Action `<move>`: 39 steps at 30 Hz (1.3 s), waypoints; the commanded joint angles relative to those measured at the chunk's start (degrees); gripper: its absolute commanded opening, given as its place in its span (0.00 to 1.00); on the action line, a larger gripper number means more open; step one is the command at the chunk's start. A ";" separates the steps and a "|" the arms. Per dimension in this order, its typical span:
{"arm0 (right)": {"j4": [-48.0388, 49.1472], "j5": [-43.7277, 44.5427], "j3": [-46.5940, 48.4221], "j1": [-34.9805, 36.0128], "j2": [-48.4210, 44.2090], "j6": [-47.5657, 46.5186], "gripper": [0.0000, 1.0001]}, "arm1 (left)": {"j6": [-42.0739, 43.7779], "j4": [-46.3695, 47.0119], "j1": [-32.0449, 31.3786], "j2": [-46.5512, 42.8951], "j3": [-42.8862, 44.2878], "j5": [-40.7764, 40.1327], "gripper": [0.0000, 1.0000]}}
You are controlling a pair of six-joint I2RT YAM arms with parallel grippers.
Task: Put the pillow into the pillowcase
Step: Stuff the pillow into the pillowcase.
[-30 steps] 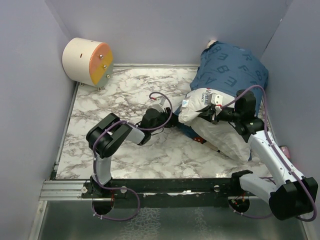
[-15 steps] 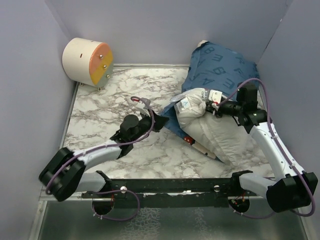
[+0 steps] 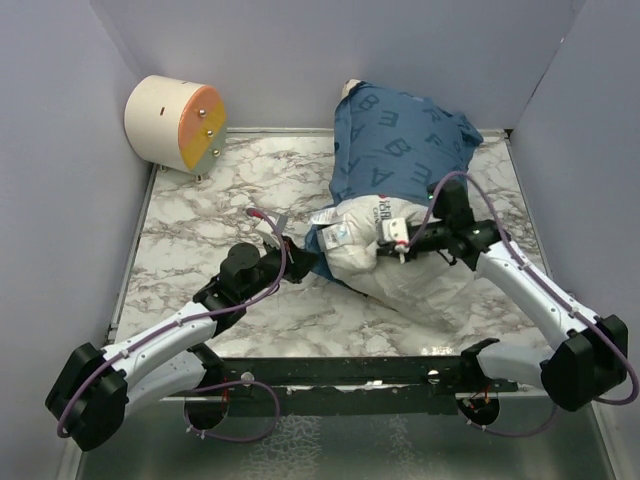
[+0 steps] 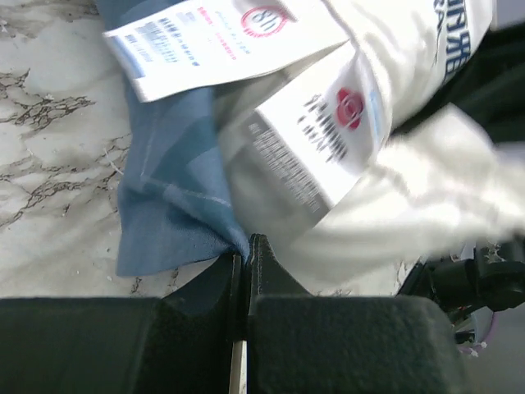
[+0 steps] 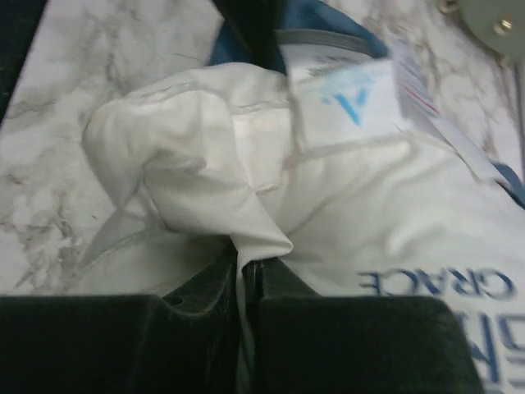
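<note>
Pillow (image 3: 400, 275) lying centre-right on table, far half already sitting inside pillowcase (image 3: 395, 150) toward 12 o'clock. My left gripper (image 3: 293, 265) pinching blue case hem at 9 o'clock side; my right gripper (image 3: 392, 238) pinching white pillow fabric. Judging insertion half done; next pulling hem over exposed end. Left wrist view showing pinched hem hidden from overhead; overhead showing whole bundle.

The pillow (image 3: 400, 265) lies right of centre, its upper part inside the blue pillowcase (image 3: 395, 140); the left gripper (image 3: 297, 265) meets the case's lower-left edge; the right gripper (image 3: 392, 240) pinches pillow fabric; a cream cylinder (image 3: 172, 122) sits upper left on the marble table (image 3: 230, 190).
</note>
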 commanded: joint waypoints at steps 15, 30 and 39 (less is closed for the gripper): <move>15.70 37.89 0.42 4.23 10.15 7.25 0.06 | -6.22 3.09 -4.67 -10.47 -6.59 8.49 0.00; -11.92 9.23 -0.82 0.14 0.85 -14.37 0.14 | -8.08 3.32 -14.29 -5.83 -4.61 6.40 0.00; -16.30 6.54 -5.50 0.26 5.18 -15.11 0.17 | -3.78 -11.31 -17.89 -2.61 2.15 -0.11 0.40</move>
